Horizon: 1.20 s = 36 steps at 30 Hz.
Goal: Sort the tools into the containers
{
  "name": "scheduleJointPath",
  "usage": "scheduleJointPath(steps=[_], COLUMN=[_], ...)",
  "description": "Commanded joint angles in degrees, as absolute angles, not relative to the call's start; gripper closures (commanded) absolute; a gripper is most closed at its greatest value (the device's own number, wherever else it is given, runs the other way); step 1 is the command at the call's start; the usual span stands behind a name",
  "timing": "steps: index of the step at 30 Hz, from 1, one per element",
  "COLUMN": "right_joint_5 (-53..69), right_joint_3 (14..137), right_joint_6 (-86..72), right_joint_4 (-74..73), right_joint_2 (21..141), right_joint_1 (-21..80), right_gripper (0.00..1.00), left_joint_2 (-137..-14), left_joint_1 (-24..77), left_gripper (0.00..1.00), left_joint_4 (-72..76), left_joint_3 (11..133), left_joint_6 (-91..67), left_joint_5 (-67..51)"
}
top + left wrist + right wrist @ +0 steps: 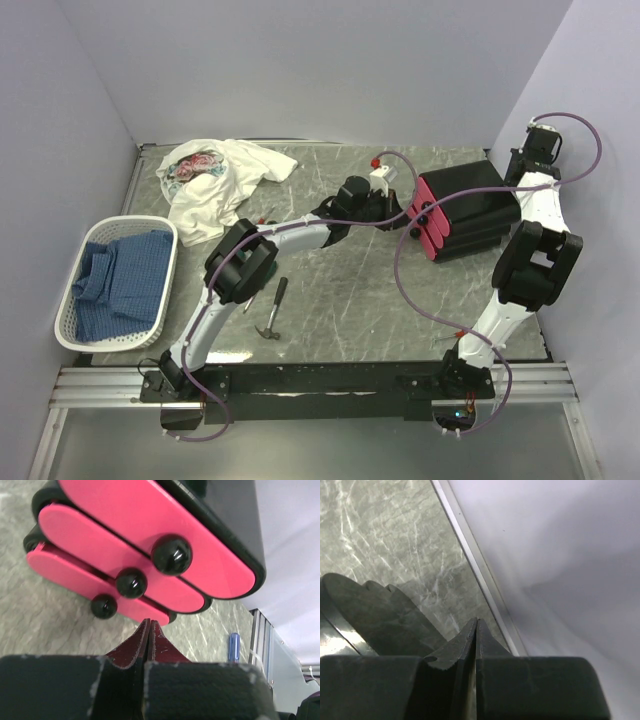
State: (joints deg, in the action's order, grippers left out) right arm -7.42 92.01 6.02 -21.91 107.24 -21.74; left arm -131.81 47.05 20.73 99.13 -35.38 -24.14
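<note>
The black drawer unit [470, 205] with pink-red drawers [125, 545] and round black knobs [131, 582] stands at the right of the table. My left gripper [149, 622] is shut and empty, its tips just in front of the lowest drawer, close to its knob [104, 606]; in the top view it [408, 210] is at the pink fronts. My right gripper [476, 622] is shut and empty, held high behind the unit [370, 615]. A black-handled hammer [272, 315] lies at the near left. A blue handle end of a screwdriver [233, 646] lies by the table rail. No green-handled screwdrivers show clearly.
A white patterned cloth [215, 180] lies at the back left. A white lattice basket [75, 300] holding blue cloth stands at the left edge. Walls close the table on three sides. My left arm [240, 265] stretches across the middle.
</note>
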Motion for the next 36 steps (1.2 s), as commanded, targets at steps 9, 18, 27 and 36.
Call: scheduleJointPath(steps=[9,18,27,36], right_joint_5=[15.1,22.7,26.5,23.1], right_joint_3=[90.6,85.6,79.2,81.8], right_joint_6=[16.6,16.2,11.4,8.7], right_joint_4=[-39.6,-43.3,-40.9,-41.5], right_joint_2=[110.3,106.7,101.3,100.2], right_joint_1=[-19.6,-14.6,-6.2,-3.7], right_gripper=[0.95,0.98,0.98,0.88], left_joint_2=[-134.5,-129.3,-113.9,-98.1], left_joint_1=[46.9,45.8,44.0,40.4], left_gripper=[0.99,0.99,0.99,0.95], left_joint_4=[23.1,20.5,17.4,-2.2], left_joint_3=[104.6,97.3,80.1,72.8], left_joint_6=[-31.3,-29.9,-26.5,-20.8], left_joint_5=[-26.2,-26.6,-25.5,-25.6])
